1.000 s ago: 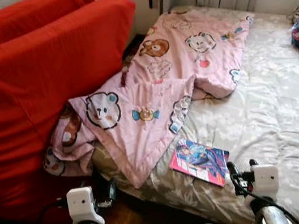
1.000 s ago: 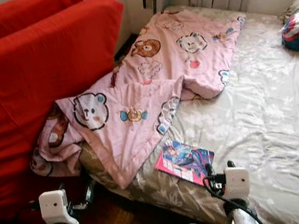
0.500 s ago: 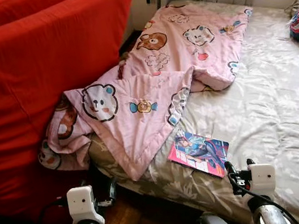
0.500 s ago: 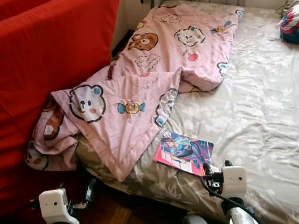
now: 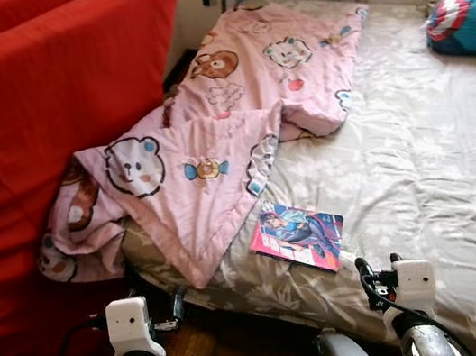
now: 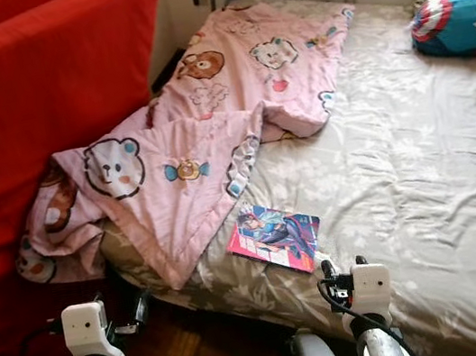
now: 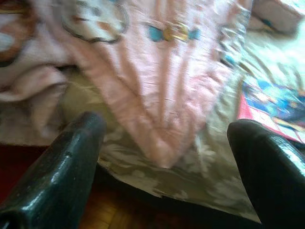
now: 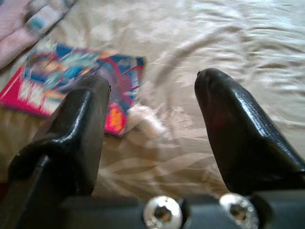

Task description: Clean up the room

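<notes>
My head cameras look forward and down from the foot of the bed [image 5: 432, 136], both taking in the pink blanket [image 5: 236, 114], the comic book [image 5: 298, 236] and the red sofa [image 5: 33, 102]. My left wrist camera sits low and close, facing the blanket's hanging corner and the book's edge. My right wrist camera looks down from just above the sheet, sharing the comic book with every other view

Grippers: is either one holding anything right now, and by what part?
Nothing is held. The left gripper and right gripper are both open and empty; the comic book lies untouched on the bed.
</notes>
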Controlling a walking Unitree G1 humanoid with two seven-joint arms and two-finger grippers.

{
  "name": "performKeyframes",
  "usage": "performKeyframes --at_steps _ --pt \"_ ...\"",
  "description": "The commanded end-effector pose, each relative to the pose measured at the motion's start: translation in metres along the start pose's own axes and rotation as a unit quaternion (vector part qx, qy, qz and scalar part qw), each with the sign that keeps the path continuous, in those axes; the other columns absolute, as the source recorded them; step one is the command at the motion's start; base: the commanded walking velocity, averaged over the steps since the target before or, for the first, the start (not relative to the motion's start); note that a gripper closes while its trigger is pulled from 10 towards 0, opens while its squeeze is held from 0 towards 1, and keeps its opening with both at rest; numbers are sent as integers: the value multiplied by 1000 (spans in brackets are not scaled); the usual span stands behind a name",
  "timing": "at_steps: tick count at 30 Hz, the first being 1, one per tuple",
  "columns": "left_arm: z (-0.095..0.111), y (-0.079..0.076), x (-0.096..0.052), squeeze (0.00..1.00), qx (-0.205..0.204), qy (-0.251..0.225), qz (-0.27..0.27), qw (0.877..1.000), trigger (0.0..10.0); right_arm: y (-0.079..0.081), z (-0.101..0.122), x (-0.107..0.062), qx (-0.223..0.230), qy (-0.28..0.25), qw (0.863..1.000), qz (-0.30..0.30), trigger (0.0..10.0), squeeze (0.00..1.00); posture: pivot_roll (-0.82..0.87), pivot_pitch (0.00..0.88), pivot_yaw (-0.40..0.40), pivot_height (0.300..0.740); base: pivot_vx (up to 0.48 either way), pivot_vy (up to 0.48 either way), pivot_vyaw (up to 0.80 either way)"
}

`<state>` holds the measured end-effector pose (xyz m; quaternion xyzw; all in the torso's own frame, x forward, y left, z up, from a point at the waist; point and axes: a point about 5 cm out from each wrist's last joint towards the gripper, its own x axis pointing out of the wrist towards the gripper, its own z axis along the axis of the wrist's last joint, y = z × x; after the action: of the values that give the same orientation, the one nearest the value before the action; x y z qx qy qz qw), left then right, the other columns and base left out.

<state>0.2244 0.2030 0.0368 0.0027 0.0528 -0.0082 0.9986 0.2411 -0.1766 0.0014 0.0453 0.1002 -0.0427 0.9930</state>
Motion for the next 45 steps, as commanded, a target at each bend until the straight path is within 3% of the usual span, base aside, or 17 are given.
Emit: performKeyframes --at_steps 1,9,18,22,29,30,31,39,43,44,45 --pt "0 -2 0 0 -8 1 -5 1000 10000 -7 -9 -6 7 17 1000 -14 10000 0 -91 175 -32 636 315 0 -656" --pt "0 -2 1 0 -8 2 -5 1000 10000 -5 -10 -4 -6 26 1000 4 10000 0 -91 176 -30 636 314 0 0" --pt "1 -3 2 0 -11 -2 -2 1000 10000 9 -17 0 -20 53 994 90 10000 0 -91 177 -32 636 114 0 0" --pt "2 -4 3 0 -10 -4 -5 1000 10000 16 -24 3 -35 91 987 126 10000 0 -88 183 -31 636 0 0 0" --pt "16 -11 17 0 -9 -25 -27 999 10000 24 -15 26 -33 123 981 149 10000 0 -60 211 -28 636 0 0 0" --pt "18 -14 19 0 -6 -27 -35 999 10000 25 -13 30 -38 126 980 148 10000 694 -49 218 -27 636 0 0 0" --pt "18 -15 20 0 -4 -27 -39 999 10000 25 -10 33 -39 129 980 145 10000 1000 -42 223 -25 636 0 0 0" --pt "26 -13 24 0 6 -32 -40 999 10000 33 4 51 -46 146 979 131 10000 1000 4 264 -15 636 0 0 0" --pt "29 -9 15 0 8 -36 -37 999 10000 31 8 55 -52 146 981 118 10000 1000 24 291 -9 636 0 0 0" --pt "30 -6 3 0 9 -33 -33 999 10000 27 11 58 -51 144 983 102 10000 1000 54 344 1 636 0 0 0" --pt "30 -6 3 0 9 -33 -33 999 10000 27 11 58 -51 144 983 102 10000 1000 54 344 1 636 0 0 0"
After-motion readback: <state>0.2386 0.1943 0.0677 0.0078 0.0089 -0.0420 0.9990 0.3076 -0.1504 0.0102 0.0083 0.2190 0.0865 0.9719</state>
